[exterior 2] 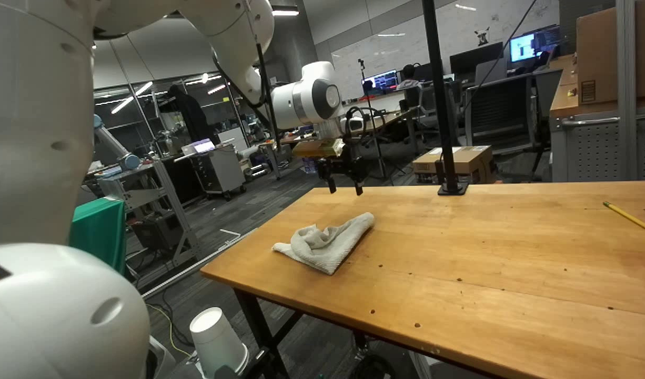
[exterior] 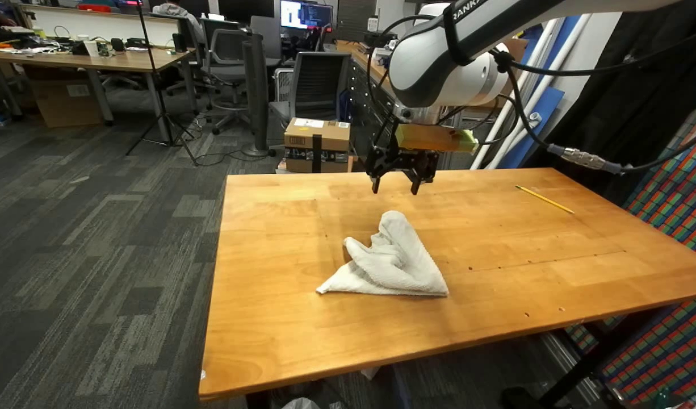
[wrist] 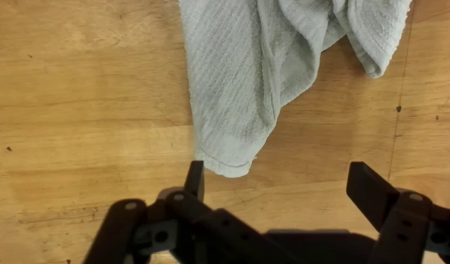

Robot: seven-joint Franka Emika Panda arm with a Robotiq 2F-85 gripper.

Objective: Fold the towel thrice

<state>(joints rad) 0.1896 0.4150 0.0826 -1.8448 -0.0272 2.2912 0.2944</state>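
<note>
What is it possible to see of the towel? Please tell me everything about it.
The towel is plain whitish cloth, soft-looking, with a fine ribbed texture. It lies crumpled and partly folded on the table, loose folds bunched on one side. In the wrist view, one part narrows to a rounded end, crossed by a thin line, perhaps a seam. The towel touches only the table; the open claw hangs clear of it in both exterior views.

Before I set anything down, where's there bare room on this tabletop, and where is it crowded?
A wide bare stretch of tabletop lies between the towel and the yellow pencil in both exterior views. In an exterior view, another lies between the towel and the tabletop's left edge. It's crowded by the towel's far end, where the open gripper hangs.
</note>
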